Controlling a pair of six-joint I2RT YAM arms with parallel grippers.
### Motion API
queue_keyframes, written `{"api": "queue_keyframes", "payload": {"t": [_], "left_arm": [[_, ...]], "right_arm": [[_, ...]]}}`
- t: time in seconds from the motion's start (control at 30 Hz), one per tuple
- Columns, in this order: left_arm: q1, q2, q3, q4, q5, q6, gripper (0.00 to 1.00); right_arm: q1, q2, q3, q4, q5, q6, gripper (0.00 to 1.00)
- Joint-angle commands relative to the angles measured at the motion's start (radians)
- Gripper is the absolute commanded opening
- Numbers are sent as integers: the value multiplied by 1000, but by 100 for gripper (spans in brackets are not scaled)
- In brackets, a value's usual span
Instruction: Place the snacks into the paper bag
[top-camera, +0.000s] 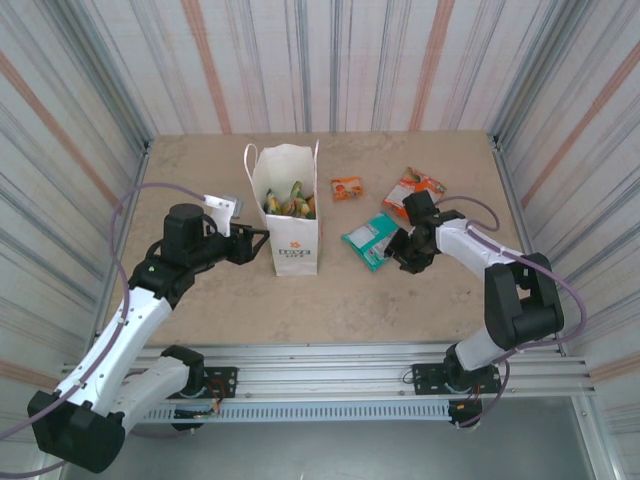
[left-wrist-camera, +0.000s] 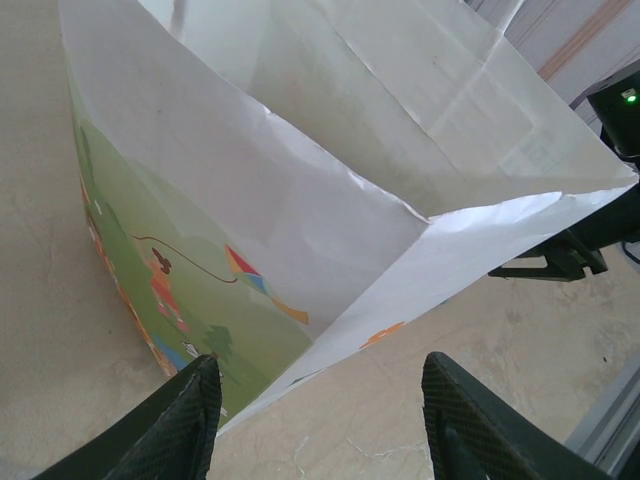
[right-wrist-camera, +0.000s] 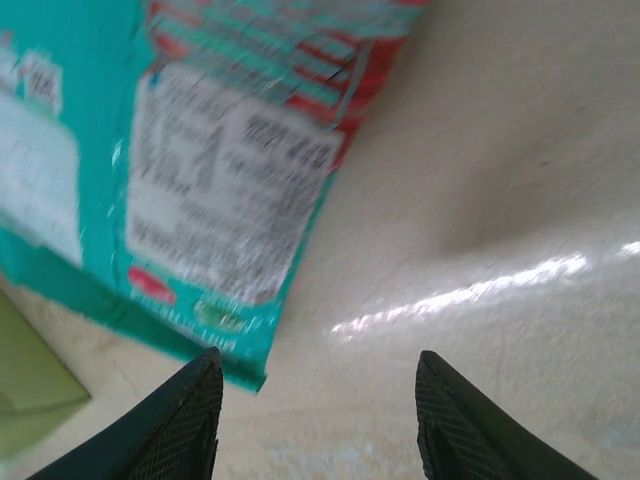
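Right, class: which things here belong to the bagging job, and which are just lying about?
Job:
- bag
- packets already inside it
- teal packet
- small orange packet
- orange packet beside the right arm

Not the job (fixtures, not loose):
- rail
- striped walls
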Motion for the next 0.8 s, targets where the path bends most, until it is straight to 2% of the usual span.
{"api": "queue_keyframes", "payload": {"t": [0.0,0.27,0.6,0.63,0.7,0.77], "left_arm": [[8,2,4,14,26,-15,57],[8,-8,-7,24,14,-23,57],[8,-1,-5,19,11,-18,57],[8,0,-5,21,9,-18,57],[8,2,-1,18,7,-15,57],[8,2,1,14,7,-12,57]], "right_arm": [[-34,-3,-38,149,-30,101,54],[-56,59,-42,265,-4,129,52],[-51,146,-21,269,49,118,50],[-51,153,-25,285,46,119,48],[-51,169,-25,300,40,115,35],[-51,185,-19,301,40,102,25]]}}
